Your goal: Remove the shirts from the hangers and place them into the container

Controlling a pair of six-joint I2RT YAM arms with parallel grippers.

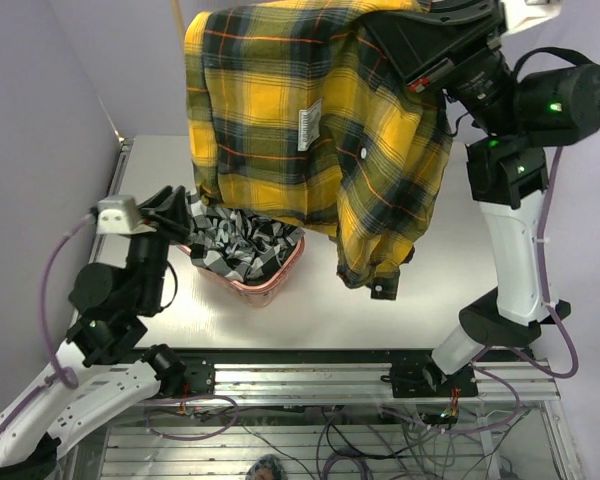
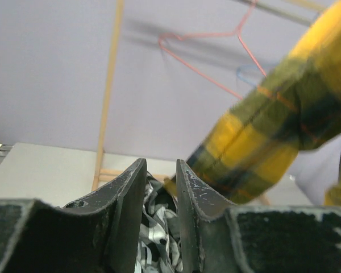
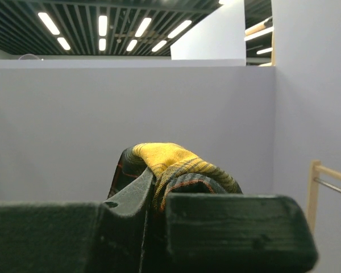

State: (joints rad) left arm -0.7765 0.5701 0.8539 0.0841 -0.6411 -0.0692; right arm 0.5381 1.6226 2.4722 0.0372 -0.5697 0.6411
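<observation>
Right gripper (image 3: 156,190), raised high, is clamped tight on a fold of the yellow shirt (image 1: 290,110), which hangs below it above the table. Lower down and to its left, the pink basket (image 1: 272,290) holds the checked shirt (image 1: 240,245). Left gripper (image 2: 161,170) is in the air above the basket's left rim, jaws parted by a narrow gap. Checked cloth shows through that gap; whether it is touched cannot be told. Above and beyond this gripper hangs a pink hanger (image 2: 238,33), with a blue hanger (image 2: 247,69) just beside it.
</observation>
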